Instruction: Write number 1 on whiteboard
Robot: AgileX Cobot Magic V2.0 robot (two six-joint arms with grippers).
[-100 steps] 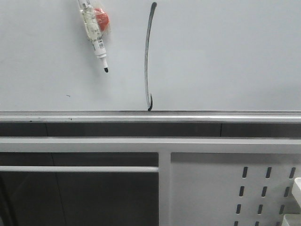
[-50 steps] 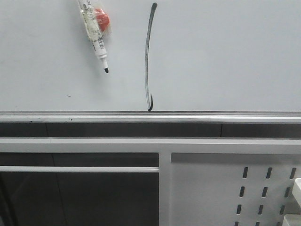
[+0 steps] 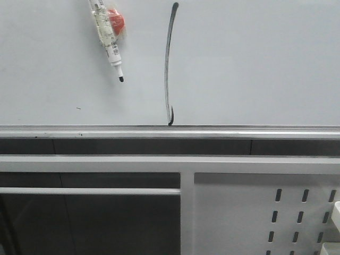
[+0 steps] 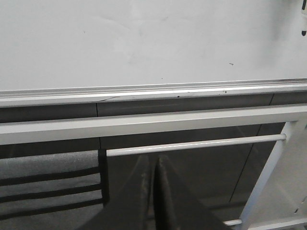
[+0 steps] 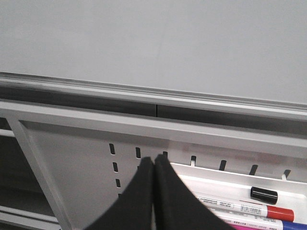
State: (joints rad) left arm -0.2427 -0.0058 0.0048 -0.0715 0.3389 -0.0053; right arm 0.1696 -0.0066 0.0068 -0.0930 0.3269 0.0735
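Below the whiteboard (image 3: 255,64), with the number 1 (image 3: 168,64) drawn, I judged it best to keep my left gripper (image 4: 152,191) and right gripper (image 5: 153,191) pressed together, empty and low, clear of the wet ink.

Probably an office or classroom: whiteboard (image 3: 255,64), marker tray (image 5: 288,184).

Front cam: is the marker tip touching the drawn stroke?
No. The white marker's black tip sits apart, left of the long dark vertical stroke on the pale whiteboard.
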